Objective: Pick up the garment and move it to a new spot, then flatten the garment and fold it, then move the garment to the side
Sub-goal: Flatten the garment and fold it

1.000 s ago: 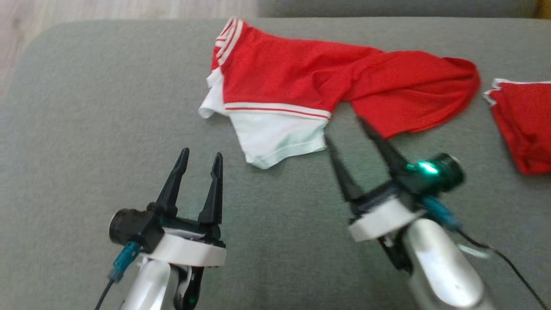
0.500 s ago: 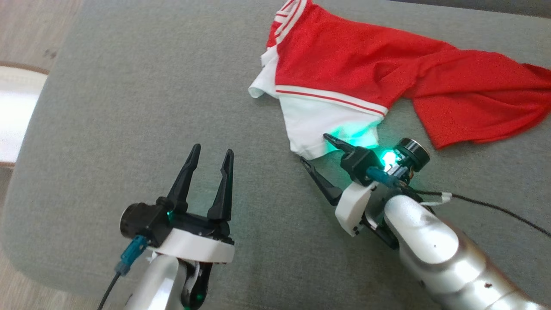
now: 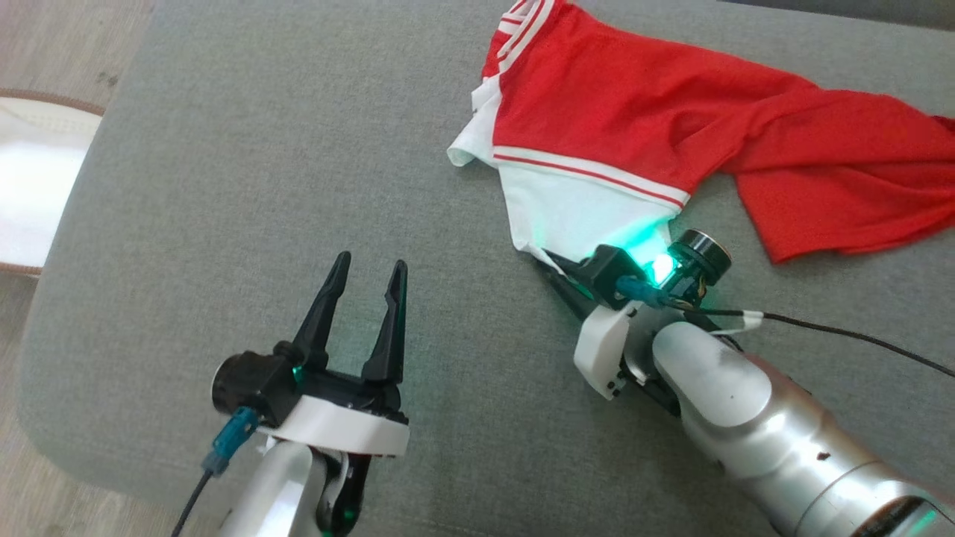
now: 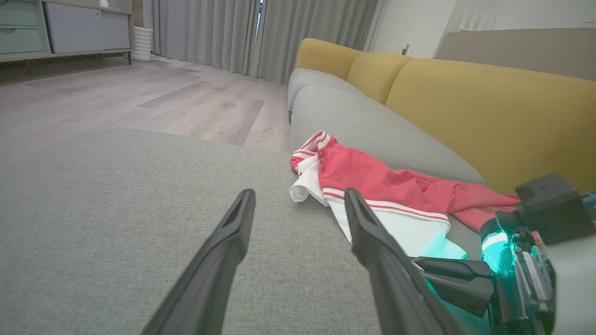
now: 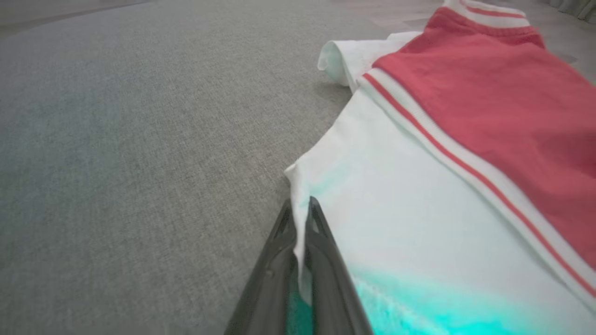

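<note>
Right fingers (image 5: 326,274) are pinched together on the white hem corner of the one red-and-white garment (image 3: 634,97), which lies rumpled on the grey sofa seat (image 3: 261,149), toward its far right side. Left fingers (image 3: 392,321), two and spread apart, hover over bare seat near the garment, gripping nothing. Three yellow back cushions (image 4: 489,107) stand behind the seat. One black cable (image 3: 858,335) trails from the right wrist.
</note>
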Motion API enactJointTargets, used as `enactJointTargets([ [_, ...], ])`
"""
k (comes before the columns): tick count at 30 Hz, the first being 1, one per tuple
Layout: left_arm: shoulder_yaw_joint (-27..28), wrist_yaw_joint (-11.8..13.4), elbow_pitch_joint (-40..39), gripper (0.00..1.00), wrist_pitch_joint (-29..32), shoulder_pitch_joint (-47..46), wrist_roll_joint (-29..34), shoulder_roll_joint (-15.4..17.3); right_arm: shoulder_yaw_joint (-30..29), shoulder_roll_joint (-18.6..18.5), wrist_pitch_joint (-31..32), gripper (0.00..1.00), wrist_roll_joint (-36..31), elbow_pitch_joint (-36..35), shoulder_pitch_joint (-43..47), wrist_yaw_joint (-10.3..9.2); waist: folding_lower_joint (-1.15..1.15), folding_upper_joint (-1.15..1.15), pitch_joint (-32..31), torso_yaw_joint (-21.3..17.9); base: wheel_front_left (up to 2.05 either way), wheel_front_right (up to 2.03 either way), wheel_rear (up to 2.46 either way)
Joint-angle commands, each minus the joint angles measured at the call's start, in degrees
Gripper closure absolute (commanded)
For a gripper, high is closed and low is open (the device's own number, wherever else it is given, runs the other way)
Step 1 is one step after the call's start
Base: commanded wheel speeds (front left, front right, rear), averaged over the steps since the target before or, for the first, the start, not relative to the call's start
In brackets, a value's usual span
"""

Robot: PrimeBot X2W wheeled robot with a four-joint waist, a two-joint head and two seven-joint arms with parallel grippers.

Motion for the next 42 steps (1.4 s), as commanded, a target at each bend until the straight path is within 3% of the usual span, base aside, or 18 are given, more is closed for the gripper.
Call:
enactJointTargets([
  [1,2.1,0.5,-1.5,0.00,-0.4,-2.0,0.1,0.2,0.4,1.1,-1.8,1.00,0.5,-0.6,-0.8,-0.05,0.00,0.00,-0.5,-0.5,0.00,0.00,0.00],
  [6,2.9,0.6,-1.6,0.00,-0.4,-1.3,0.6,0.2,-2.6,1.2,-5.1,1.00,0.8,-3.0,-3.4,-0.05,0.00,0.00,-2.0,-2.0,0.00,0.00,0.00],
  [9,3.1,0.6,-1.8,0.00,-0.4,-0.9,0.8,0.2,-5.6,-0.7,-5.7,1.00,0.3,-6.1,-6.3,-0.05,0.00,0.00,-2.5,-2.6,0.00,0.00,0.00],
  [16,1.0,0.3,-2.8,0.00,-0.4,-2.5,0.0,0.2,-11.6,-10.0,-3.2,1.00,-0.5,-9.0,-19.5,-0.05,0.00,0.00,0.0,0.1,0.00,0.00,0.00],
  [24,-2.8,0.1,-2.4,0.00,-0.4,-4.1,-2.3,0.2,-14.1,-18.4,-0.1,0.98,-3.7,-1.0,-33.9,-0.05,0.00,0.00,3.6,6.3,0.00,0.00,0.00],
  [25,-3.1,0.1,-2.3,0.00,-0.4,-4.2,-2.5,0.2,-15.2,-19.0,0.2,0.00,-4.9,1.0,-35.7,-0.05,0.00,0.00,4.0,6.8,0.00,0.00,0.00],
  [29,-4.1,0.2,-2.2,0.00,-0.4,-4.6,-3.2,0.2,-19.2,-18.7,4.3,0.00,-8.7,9.2,-39.7,-0.05,0.00,0.00,5.0,8.3,0.00,0.00,0.00],
  [32,-3.9,0.5,-2.1,0.00,-0.4,-4.6,-3.1,0.2,-22.8,-17.3,2.1,0.00,-10.1,11.9,-39.9,-0.05,0.00,0.00,5.0,7.9,0.00,0.00,0.00],
  [37,-1.7,0.7,-1.7,0.00,-0.4,-4.7,-1.9,0.2,-26.5,-14.3,-2.7,0.00,-11.4,14.5,-35.7,-0.05,0.00,0.00,3.3,4.8,0.00,0.00,0.00],
  [42,1.8,0.6,-1.8,0.00,-0.4,-4.4,0.1,0.2,-29.8,-10.4,-5.8,0.00,-9.9,12.1,-30.1,-0.05,0.00,0.00,0.5,-0.3,0.00,0.00,0.00],
])
